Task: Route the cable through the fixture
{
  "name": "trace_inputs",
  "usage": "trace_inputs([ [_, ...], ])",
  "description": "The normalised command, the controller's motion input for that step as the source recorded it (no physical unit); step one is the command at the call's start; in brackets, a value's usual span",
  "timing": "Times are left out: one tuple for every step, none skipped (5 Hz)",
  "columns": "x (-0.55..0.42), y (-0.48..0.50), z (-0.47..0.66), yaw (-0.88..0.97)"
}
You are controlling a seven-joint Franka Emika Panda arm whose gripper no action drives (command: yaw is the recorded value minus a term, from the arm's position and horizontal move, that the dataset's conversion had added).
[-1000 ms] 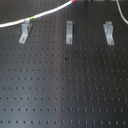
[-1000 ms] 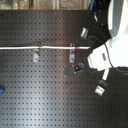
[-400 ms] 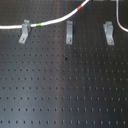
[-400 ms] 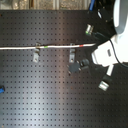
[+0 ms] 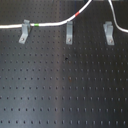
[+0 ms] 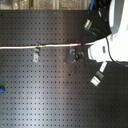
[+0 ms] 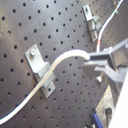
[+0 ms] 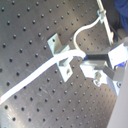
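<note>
Across the far edge of the black perforated board [image 5: 60, 85] in the first exterior view stand three metal clips: left clip [image 5: 24, 31], middle clip [image 5: 70, 33], right clip [image 5: 108, 32].

Cable [image 5: 50, 24]: white cord. Enters from the first exterior view's left, lies in the left clip with the green band [image 5: 36, 23] just to its right, reaches the top of the middle clip, then climbs up and right past the red band [image 5: 77, 14] and out of frame. A second stretch comes down from the top edge and passes right of the right clip.

Gripper [image 7: 97, 64]: in both wrist views the jaws are clamped on the cable just beside a clip, the cord curving out of the fingertips toward that clip. In the second exterior view the arm [image 6: 112, 47] sits at the second exterior view's right, with the cord held taut toward it.

Step in hand, my reading: left clip done, middle clip being threaded. Cannot tell whether the cord is fully seated in the middle clip's slot or only resting on its lip.

Next move likely calls for lowering the held section into the middle slot while keeping tension, then carrying the cord right toward the right clip. Slack could let it pop out of the left clip.
</note>
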Motion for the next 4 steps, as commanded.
trace_inputs([
  [-0.226, 0.038, 0.16, 0.21],
  [-0.377, -0.062, 0.18, -0.05],
  [-0.205, -0.015, 0.18, -0.01],
  [-0.139, -0.016, 0.2, 0.0],
])
